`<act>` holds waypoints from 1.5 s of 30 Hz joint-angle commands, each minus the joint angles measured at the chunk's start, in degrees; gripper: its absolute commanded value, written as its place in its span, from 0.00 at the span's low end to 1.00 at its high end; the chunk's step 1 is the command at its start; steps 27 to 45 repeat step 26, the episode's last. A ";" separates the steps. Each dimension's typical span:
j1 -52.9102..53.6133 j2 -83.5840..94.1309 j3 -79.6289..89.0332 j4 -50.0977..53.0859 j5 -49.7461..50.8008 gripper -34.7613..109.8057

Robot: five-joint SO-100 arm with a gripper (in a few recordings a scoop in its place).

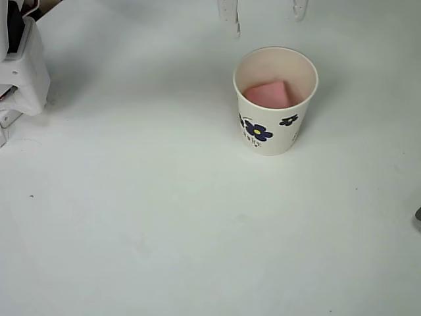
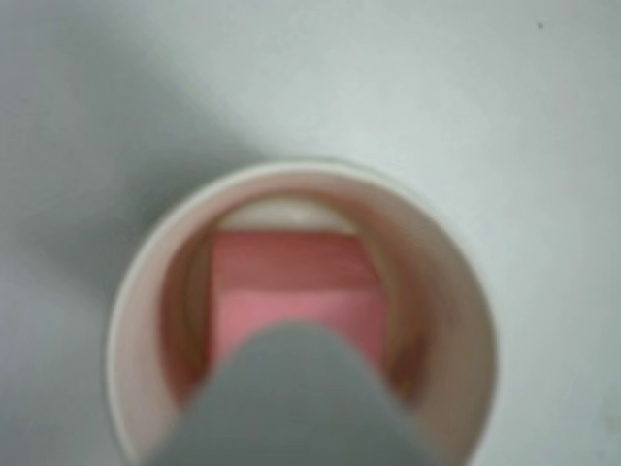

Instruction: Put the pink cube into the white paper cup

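The small matte pink foam cube [image 1: 268,94] sits inside the flowered cream-white paper cup [image 1: 273,128] near the desk's far edge. End effector [image 2: 296,398] hovers above; open or closed, can't tell. I'd lift straight up, avoiding the rim.

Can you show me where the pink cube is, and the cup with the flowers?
pink cube [image 1: 268,94], overhead view: its top face, down inside the cup.
white paper cup [image 1: 258,131], overhead view: the blue flower on its side.

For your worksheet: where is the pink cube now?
The pink cube lies inside the white paper cup, upper right of centre in the overhead view.
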 commanded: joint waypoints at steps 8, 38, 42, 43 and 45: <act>-1.14 2.55 -0.70 0.62 -0.88 0.56; -1.23 1.58 -0.09 0.62 -1.32 0.55; -1.23 1.58 -0.09 0.62 -1.32 0.55; -1.23 1.58 -0.09 0.62 -1.32 0.55; -1.23 1.58 -0.09 0.62 -1.32 0.55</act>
